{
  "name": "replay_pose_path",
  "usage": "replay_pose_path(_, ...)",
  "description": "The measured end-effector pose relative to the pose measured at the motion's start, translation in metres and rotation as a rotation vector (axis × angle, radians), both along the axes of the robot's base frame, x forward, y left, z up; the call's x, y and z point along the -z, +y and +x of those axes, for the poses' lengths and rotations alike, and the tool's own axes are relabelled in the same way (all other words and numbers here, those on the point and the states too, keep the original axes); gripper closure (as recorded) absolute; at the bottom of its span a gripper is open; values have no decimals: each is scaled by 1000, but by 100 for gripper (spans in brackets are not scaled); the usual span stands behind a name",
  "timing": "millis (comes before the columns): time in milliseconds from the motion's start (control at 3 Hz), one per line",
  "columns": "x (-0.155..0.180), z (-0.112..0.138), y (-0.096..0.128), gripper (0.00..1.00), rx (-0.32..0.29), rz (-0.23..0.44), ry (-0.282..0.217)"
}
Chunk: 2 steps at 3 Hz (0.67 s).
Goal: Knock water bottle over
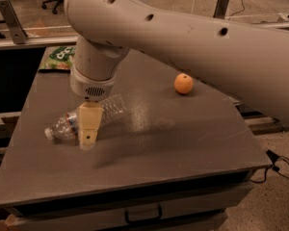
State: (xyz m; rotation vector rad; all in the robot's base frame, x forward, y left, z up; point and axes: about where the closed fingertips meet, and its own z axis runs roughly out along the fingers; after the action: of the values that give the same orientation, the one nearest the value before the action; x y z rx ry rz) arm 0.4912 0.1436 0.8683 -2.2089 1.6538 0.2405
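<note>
Success looks likely: the bottle (65,125) lies flat on its side at the left-centre of the frame, on the grey table (183,148). Its cap points toward the left edge and its base toward the upper right, which is what the task asks for.

The gripper (88,136) hangs at a tilt in front of the bottle's middle, low over the tabletop, as fits a sideways push rather than a grasp. It is open, but whether it touches the bottle cannot be told; nothing appears held.

The orange (183,83) sits well apart at right-centre, and the green bag (58,59) lies at the upper left corner; neither seems involved.

The gripper hides most of the label band. The arm (207,42) covers the table's far edge and is cut off at the right.
</note>
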Motion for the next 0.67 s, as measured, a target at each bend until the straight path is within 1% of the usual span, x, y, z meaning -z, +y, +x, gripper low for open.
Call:
replay_pose_path(333, -15, 5, -12, 0, 23, 53, 16)
replay_pose_path(667, -26, 11, -31, 0, 67, 121, 47)
